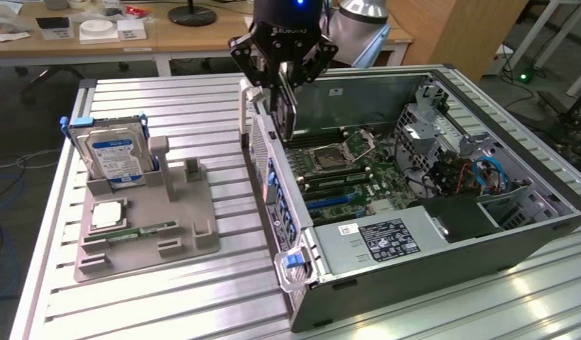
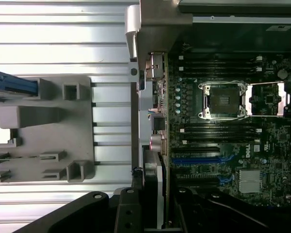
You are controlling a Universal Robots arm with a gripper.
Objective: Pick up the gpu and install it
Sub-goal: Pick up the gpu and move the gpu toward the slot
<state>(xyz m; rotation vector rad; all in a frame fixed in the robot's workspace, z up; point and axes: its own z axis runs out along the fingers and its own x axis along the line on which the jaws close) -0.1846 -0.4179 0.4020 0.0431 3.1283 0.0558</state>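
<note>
My gripper (image 1: 284,79) hangs over the rear wall of the open computer case (image 1: 442,234) and is shut on the gpu (image 1: 288,113). The gpu is a thin dark card seen edge-on, pointing down toward the motherboard (image 1: 352,166). In the wrist view the gpu (image 2: 152,187) runs out from between my black fingers (image 2: 128,213), with its pale bracket edge along one side. It sits above the case's rear wall, beside the blue expansion slots (image 2: 199,159) on the board. The empty processor socket (image 2: 223,99) lies further along the board.
A grey parts holder (image 1: 149,219) lies on the slatted aluminium table (image 1: 177,106) at the exterior view's left. It carries an upright hard drive (image 1: 115,152), a processor chip (image 1: 108,212) and a green memory stick (image 1: 139,232). Power supply (image 1: 385,237) and drive cage (image 1: 428,131) fill the case.
</note>
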